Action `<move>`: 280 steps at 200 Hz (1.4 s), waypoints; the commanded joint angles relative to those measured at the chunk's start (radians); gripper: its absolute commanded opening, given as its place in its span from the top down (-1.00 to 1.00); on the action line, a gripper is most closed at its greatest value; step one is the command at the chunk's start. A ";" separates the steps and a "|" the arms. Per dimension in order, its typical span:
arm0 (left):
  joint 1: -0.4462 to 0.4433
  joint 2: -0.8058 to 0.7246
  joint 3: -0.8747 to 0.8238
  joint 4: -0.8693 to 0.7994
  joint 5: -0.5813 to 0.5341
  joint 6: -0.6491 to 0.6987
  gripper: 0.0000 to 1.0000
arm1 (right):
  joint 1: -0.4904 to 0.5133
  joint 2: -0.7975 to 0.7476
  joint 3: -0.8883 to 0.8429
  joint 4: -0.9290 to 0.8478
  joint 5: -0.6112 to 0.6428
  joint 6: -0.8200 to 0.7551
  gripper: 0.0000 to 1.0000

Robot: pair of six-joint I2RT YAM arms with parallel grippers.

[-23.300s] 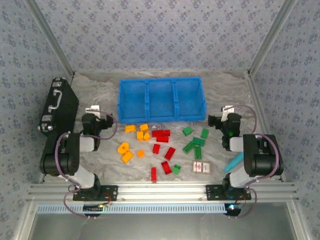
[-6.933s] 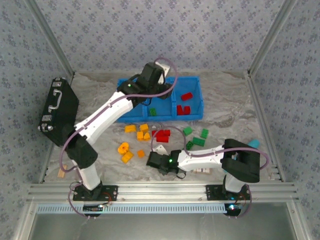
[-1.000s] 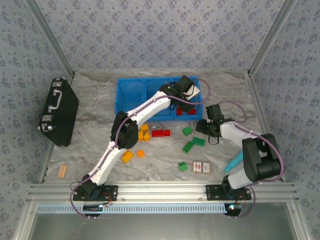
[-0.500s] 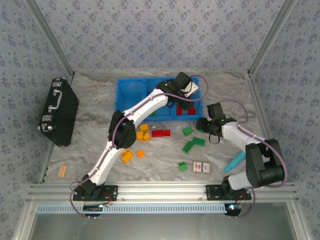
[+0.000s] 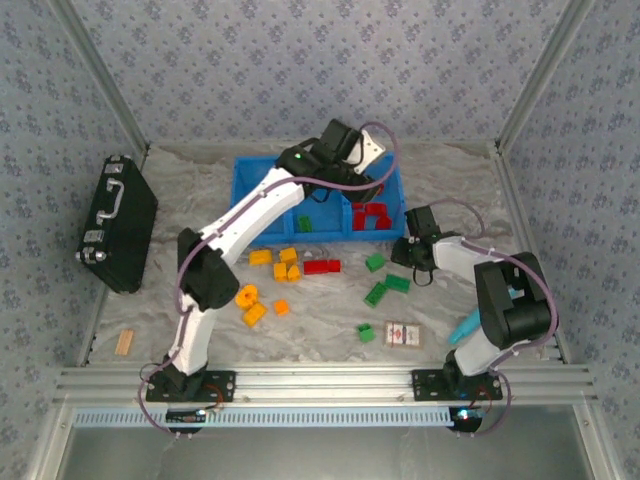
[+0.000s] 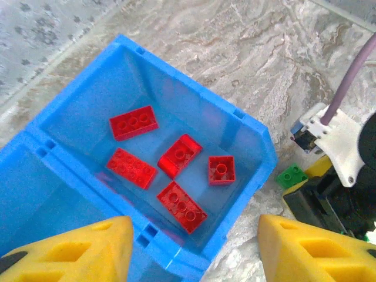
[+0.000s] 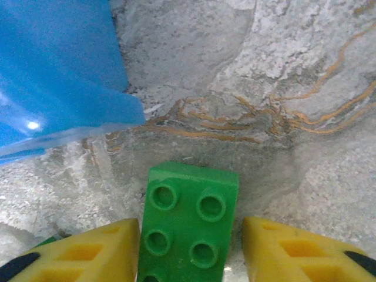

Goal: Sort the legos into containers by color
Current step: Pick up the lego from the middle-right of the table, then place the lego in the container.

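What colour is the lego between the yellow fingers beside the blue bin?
Green. The lego shows best in the right wrist view.

I count five red legos (image 6: 180, 155) in one end compartment (image 6: 88, 100) of the blue bin's (image 5: 243, 195) three, and one green brick (image 5: 303, 222) in the middle compartment (image 5: 328, 222). On the table (image 5: 450, 190): seven orange ones (image 5: 254, 313), four green ones (image 5: 398, 282) seen from above, a red clump (image 5: 322, 266) (one or two, touching; I cannot separate them).

Your left arm stretches to 12 o'clock, left gripper (image 6: 194, 247) part open; your right arm folds toward 3 o'clock, right gripper (image 7: 191, 252) narrowed around a green lego (image 7: 188, 214).
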 commanded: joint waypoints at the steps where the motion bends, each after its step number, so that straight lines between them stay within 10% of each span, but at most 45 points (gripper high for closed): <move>1: 0.013 -0.069 -0.088 0.001 -0.022 -0.012 -0.16 | 0.019 0.047 0.014 0.031 -0.011 -0.004 0.21; 126: 0.162 -0.821 -1.127 0.149 -0.132 -0.248 -0.20 | 0.298 -0.205 0.261 -0.331 0.156 -0.026 0.41; 220: 0.166 -1.249 -1.454 -0.011 -0.166 -0.449 -0.29 | 0.392 0.249 0.832 -0.301 0.135 -0.157 0.38; 280: 0.149 -1.264 -1.562 0.042 -0.111 -0.645 -0.35 | 0.386 0.468 1.027 -0.316 0.101 -0.169 0.33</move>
